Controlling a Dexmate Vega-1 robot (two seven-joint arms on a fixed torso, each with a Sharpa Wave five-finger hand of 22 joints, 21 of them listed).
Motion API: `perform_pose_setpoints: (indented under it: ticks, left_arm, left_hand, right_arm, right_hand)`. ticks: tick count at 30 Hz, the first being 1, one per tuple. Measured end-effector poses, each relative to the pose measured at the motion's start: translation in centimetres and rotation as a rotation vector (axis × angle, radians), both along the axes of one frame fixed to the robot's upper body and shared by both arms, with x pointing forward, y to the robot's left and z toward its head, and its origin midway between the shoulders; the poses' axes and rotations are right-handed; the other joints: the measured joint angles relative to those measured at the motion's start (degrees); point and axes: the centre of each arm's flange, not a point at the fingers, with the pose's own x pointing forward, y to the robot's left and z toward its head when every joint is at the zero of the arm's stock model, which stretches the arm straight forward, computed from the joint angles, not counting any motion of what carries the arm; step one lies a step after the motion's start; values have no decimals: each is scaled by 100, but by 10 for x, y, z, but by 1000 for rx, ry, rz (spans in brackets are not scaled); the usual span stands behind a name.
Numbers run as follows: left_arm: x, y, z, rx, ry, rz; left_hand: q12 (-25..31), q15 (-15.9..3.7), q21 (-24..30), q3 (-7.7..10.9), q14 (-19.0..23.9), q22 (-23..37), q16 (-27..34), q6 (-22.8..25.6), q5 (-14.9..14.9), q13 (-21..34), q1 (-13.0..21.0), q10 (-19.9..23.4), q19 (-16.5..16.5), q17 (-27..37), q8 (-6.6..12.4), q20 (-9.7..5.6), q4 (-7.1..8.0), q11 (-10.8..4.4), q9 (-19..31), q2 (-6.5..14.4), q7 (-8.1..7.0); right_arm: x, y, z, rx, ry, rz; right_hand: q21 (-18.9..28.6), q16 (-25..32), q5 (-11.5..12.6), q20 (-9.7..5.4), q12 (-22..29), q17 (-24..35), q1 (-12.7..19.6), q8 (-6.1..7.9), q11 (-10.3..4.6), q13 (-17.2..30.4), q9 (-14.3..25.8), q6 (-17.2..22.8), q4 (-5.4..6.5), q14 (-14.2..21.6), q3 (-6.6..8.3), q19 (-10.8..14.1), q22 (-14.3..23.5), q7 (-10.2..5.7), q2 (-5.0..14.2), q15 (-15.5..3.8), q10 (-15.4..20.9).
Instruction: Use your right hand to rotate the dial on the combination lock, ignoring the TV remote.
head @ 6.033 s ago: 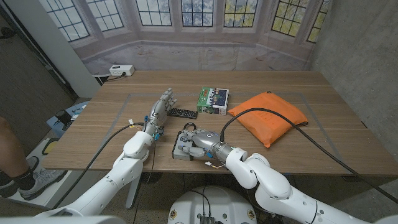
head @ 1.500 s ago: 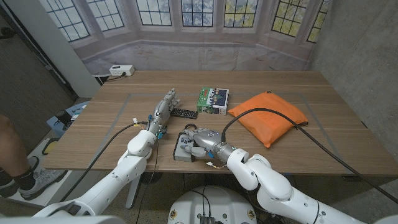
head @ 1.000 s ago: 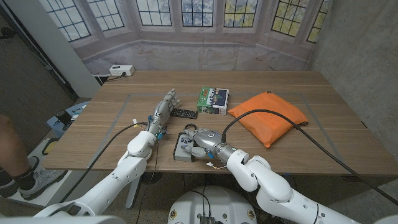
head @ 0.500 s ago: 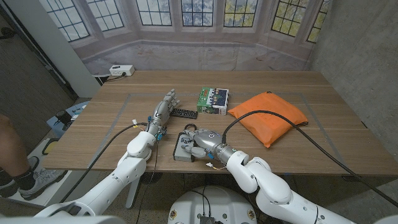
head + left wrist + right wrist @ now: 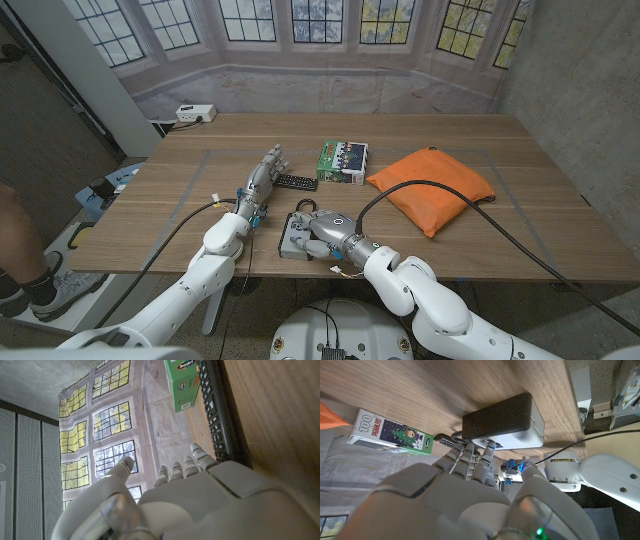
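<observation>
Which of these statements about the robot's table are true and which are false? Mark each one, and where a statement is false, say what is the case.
1. The right hand is at the combination lock. True.
2. The left hand holds the TV remote. False: it stands beside the remote with its fingers straight and holds nothing.
3. An orange bag lies on the table on the robot's right side. True.
4. The green box is stacked on the orange bag. False: it lies on the table beside the bag, just behind the remote.
5. The lock sits at the far edge of the table. False: it is near the robot's edge.
</observation>
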Motion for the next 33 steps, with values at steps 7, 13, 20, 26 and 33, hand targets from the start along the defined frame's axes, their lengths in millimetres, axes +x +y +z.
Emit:
perform_pose_setpoints:
  ticks: [7, 13, 20, 26, 33]
  left_arm:
    - [-1, 0, -1, -2, -6, -2]
    - [-1, 0, -2, -4, -8, -2]
    - [-1, -1, 0, -2, -11, -3]
    - [-1, -2, 3, 3, -16, -3]
    - [-1, -3, 5, 7, -15, -4]
  left_hand:
    - [0, 0, 0, 0, 0, 0, 0, 0, 0, 0, 0, 0, 21, 0, 0, -21, 0, 0, 0, 0, 0]
    - [0, 0, 0, 0, 0, 0, 0, 0, 0, 0, 0, 0, 21, 0, 0, -21, 0, 0, 0, 0, 0]
    - [0, 11, 0, 0, 10, 0, 0, 0, 0, 0, -1, 0, 21, 0, 0, -21, 0, 0, 0, -1, 0]
    - [0, 11, 0, 0, 10, 0, 0, 0, 0, 0, -1, 0, 21, 0, 0, -21, 0, 0, 0, -1, 0]
    - [0, 11, 0, 0, 10, 0, 0, 0, 0, 0, -1, -1, 21, 0, 0, -21, 0, 0, 31, -1, 0]
  right_arm:
    - [-2, 0, 0, -5, -7, 2]
    - [-5, 0, 2, -8, -20, 11]
    - [-8, -1, 6, -8, -40, 20]
    - [-11, -1, 10, -4, -57, 29]
    - [-13, -2, 16, 7, -76, 34]
  right_hand:
    - [0, 0, 0, 0, -7, 16, 0, 0, 0, 0, 0, 10, -6, 6, 5, 0, 0, 9, 0, 6, -1]
    - [0, 0, 0, 21, -7, 16, 0, 0, 0, 0, 0, 10, -23, 6, 23, 21, 0, 9, 0, 6, -1]
    - [0, 0, 0, 21, -6, 15, 0, 0, -32, 22, 0, 40, -29, 35, 29, 21, 0, -21, 0, -24, 53]
    - [0, 0, 0, 0, -10, 15, 15, 0, -187, 23, 0, 42, -30, 35, 29, 41, 0, -21, -15, -24, 246]
    - [0, 0, -25, -2, -21, 15, 30, 0, -215, 13, 0, 71, -53, 58, 53, 44, 0, -51, -31, -1, 277]
